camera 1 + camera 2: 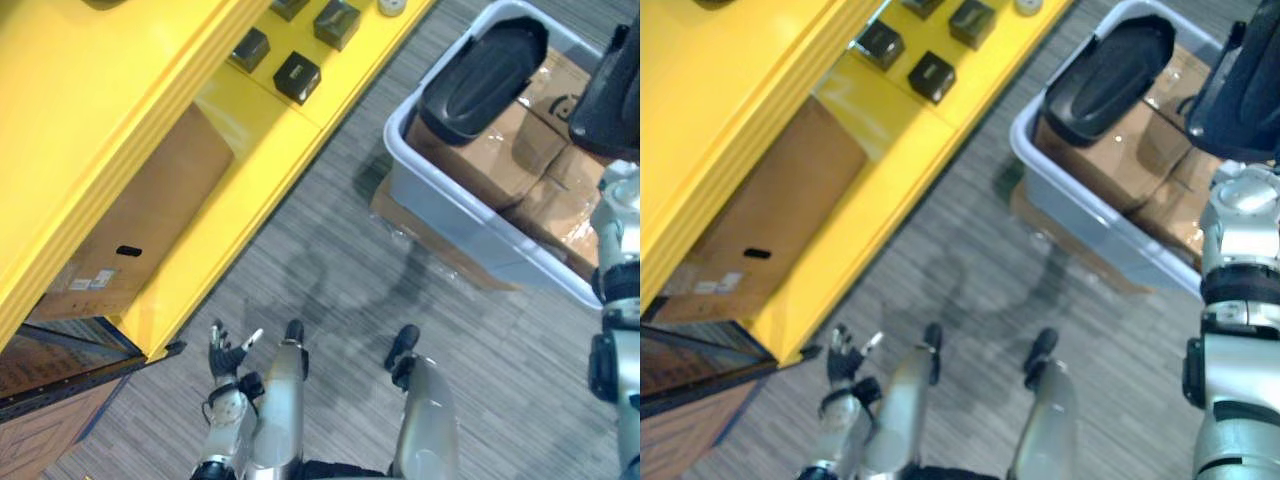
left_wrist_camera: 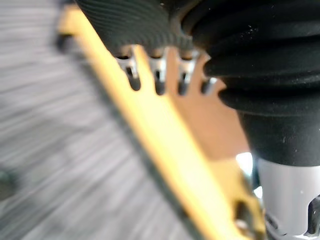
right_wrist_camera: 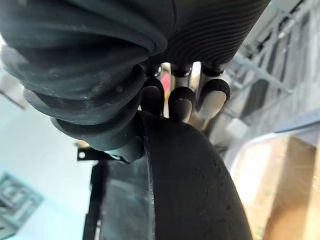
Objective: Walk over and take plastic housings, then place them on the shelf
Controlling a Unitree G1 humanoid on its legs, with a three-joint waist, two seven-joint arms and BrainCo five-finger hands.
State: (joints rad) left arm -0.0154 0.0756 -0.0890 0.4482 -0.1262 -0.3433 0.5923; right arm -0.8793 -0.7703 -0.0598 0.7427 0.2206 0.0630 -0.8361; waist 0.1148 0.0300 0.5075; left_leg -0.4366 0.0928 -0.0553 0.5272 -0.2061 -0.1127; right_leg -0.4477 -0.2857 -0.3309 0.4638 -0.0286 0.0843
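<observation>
I see one black plastic housing [image 1: 485, 72], a smooth, matte, elongated shell with rounded ends and a raised rim, lying tilted on the cardboard boxes [image 1: 520, 155] in the grey bin [image 1: 450, 205]. In the right wrist view, my right hand [image 3: 182, 102] has its fingers curled down onto the edge of another housing [image 3: 195, 180], equally dark and curved, up over the bin's far side. My left hand [image 1: 226, 355] hangs low by the corner of the yellow shelf [image 1: 120, 80], fingers loosely spread and holding nothing. Small black boxes [image 1: 297, 76] sit on the shelf.
</observation>
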